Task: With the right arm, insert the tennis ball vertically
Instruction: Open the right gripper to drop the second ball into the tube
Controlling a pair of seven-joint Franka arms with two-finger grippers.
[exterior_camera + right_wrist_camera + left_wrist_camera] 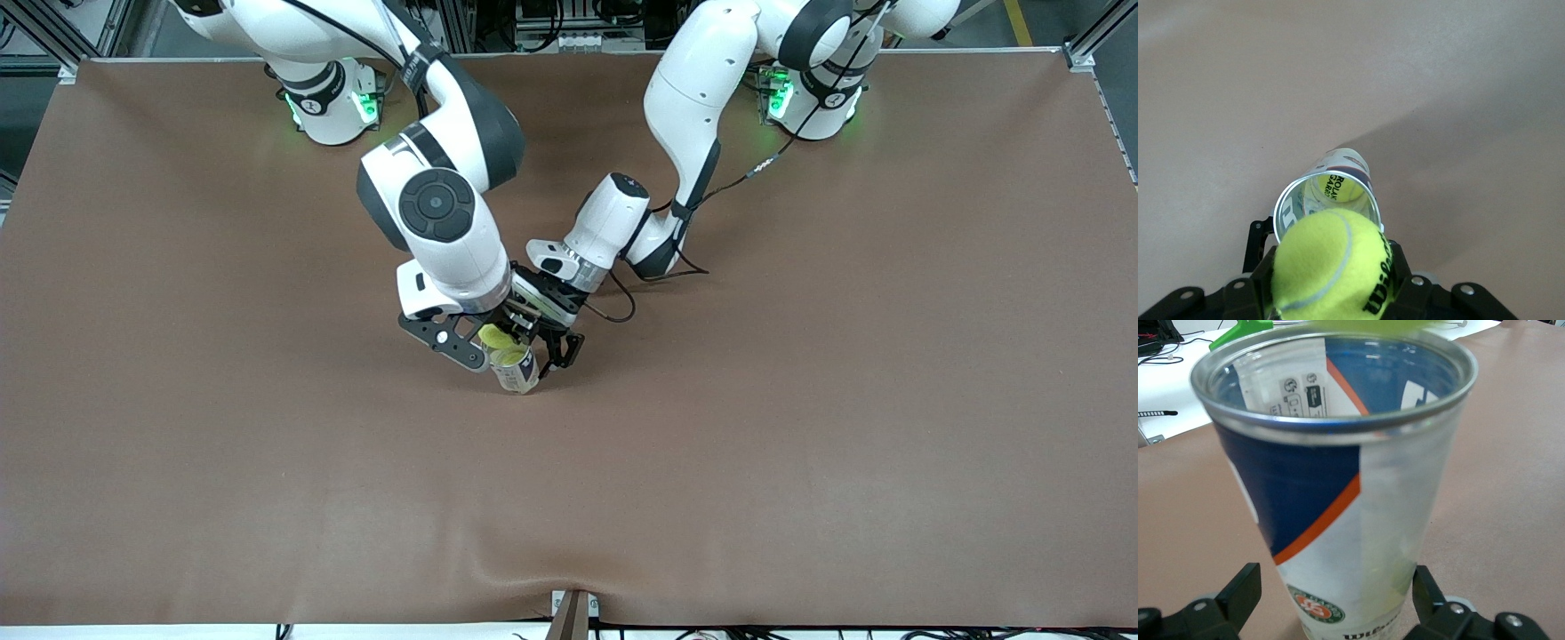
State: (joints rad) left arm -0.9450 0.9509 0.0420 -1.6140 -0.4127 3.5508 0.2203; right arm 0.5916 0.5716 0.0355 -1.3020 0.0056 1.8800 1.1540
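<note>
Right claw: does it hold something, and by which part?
The right claw is shut on the tennis ball, gripping its sides, over the open can that stands between the left claw's fingers.

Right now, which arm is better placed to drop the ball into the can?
The right. The right gripper is shut on the tennis ball directly above the open can, which already has a ball at its bottom. The left gripper stands open around the can's base, steadying it.

Tennis ball (1331, 273): yellow-green, pale seam, black lettering. Can (1338, 487): clear plastic, silver rim, label in navy, white, orange stripe, red-green round logo. Second yellow ball seen inside can. Table (800, 400): plain brown. Arms: white, black joints.
</note>
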